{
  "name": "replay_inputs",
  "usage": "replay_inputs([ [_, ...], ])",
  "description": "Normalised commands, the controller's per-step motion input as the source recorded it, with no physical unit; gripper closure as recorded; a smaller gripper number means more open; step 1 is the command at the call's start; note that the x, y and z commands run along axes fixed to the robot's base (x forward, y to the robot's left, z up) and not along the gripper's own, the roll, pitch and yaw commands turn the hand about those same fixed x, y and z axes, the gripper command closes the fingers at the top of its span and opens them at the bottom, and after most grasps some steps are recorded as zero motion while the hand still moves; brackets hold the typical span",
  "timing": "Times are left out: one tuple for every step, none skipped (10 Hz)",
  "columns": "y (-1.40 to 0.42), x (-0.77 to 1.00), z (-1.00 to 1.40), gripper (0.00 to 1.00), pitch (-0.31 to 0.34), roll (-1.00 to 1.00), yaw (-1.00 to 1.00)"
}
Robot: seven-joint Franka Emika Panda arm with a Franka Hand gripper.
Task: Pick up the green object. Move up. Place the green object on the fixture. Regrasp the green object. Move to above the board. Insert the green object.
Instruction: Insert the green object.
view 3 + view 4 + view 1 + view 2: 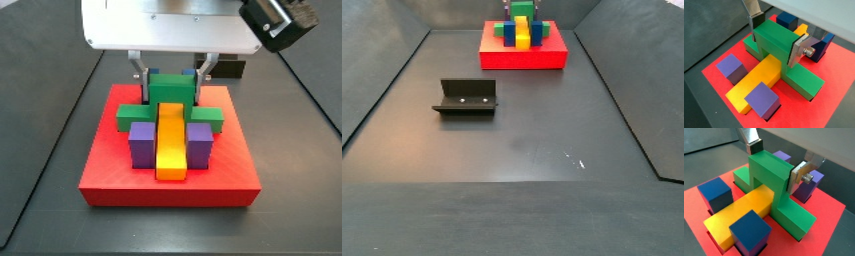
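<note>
1 gripper (774,37) | jaws clamp green object (777,42) over board (120,180) | fixture (466,97) only in side view

End effector (776,39) fingers (799,47) brushed metal, over board (721,66); green object (777,41) matt, probably plastic.

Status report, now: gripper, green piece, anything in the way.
Gripper above the board, fingers flanking green object. Green object straddles the yellow bar, feet in the board. Fixture empty, well clear. Nothing in the way.
</note>
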Motion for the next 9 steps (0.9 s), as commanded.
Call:
replay_inputs([
  [0.0,0.0,-0.34,1.0,-0.044,0.1,0.0],
  [0.0,0.02,-0.59,1.0,-0.066,0.18,0.01],
  [0.0,0.1,-0.76,1.0,-0.114,0.19,0.02],
  [0.0,0.05,-0.73,1.0,-0.113,0.17,0.0],
  [-0.09,0.02,-0.79,1.0,-0.106,0.23,0.0],
  [-0.18,0.0,-0.75,1.0,-0.081,0.26,0.0],
  [-0.07,0.0,-0.11,1.0,0.0,0.02,-0.02],
  [0.0,0.0,-0.04,1.0,0.0,0.0,0.0],
  [0.0,-0.02,-0.01,1.0,0.0,0.0,0.0],
])
